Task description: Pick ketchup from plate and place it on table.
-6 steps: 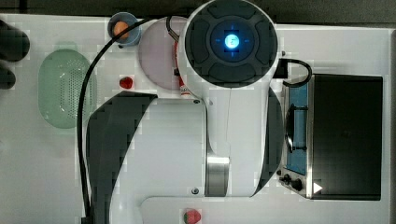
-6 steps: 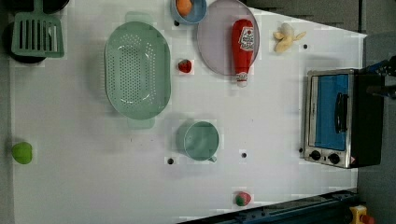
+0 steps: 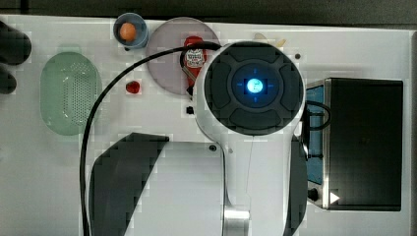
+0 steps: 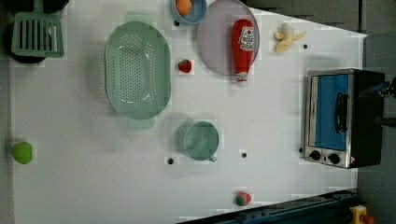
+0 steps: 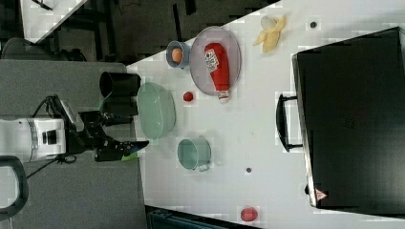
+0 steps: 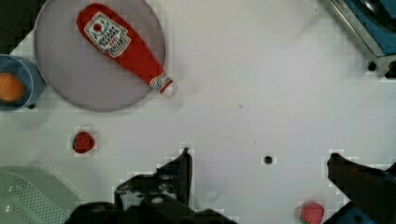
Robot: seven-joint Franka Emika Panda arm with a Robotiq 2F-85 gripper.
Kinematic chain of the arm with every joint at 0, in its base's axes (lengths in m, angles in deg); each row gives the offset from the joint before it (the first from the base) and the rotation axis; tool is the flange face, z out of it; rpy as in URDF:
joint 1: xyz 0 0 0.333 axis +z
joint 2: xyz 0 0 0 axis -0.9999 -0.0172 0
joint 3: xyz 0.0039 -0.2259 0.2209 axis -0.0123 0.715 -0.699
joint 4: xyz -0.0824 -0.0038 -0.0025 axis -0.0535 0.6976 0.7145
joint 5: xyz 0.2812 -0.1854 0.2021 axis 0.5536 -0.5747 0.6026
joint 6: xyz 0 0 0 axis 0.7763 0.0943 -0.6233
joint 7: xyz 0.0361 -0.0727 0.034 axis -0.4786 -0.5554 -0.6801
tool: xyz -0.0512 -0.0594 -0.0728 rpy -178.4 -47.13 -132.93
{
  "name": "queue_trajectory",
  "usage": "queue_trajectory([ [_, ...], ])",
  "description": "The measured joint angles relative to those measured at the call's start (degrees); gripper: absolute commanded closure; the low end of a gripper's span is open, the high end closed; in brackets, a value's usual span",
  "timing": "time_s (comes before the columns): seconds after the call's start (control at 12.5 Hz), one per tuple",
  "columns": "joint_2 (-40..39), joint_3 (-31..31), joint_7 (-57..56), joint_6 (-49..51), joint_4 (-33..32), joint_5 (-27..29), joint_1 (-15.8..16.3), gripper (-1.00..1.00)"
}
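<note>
While the approach is in hand: the arm is high over the table [image 4: 280, 140].
Ketchup [image 4: 243, 45]: lies flat on the plate [image 4: 215, 42], white cap past the rim.
Gripper [image 6: 259, 161]: fingers spread wide, holding nothing.
Advice: centre over the red body, fingers across its width, before descending.

In the left view, bare bench [image 4: 280, 135] lies open at centre right below the plate [image 4: 215, 46], hemmed by the toaster oven [image 4: 343, 116] on the right, the green cup [image 4: 201, 140] at centre, and the colander [image 4: 137, 70] and small red ball [image 4: 185, 66] at upper left.
</note>
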Motion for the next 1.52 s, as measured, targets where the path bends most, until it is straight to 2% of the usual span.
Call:
queue_trajectory([
  [0.24, -3.3, -1.1, 0.0, -1.9, 0.1, 0.2, -0.1, -1.0],
  [0.48, -9.8, -2.2, -0.9, -6.9, -0.2, 0.3, 0.3, -1.0],
  [1.12, -28.7, -2.6, -22.3, -22.9, -0.8, -0.5, 1.2, -1.0],
  [1.52, -36.1, -2.5, -28.2, -29.6, 2.1, -4.0, 1.3, -1.0],
])
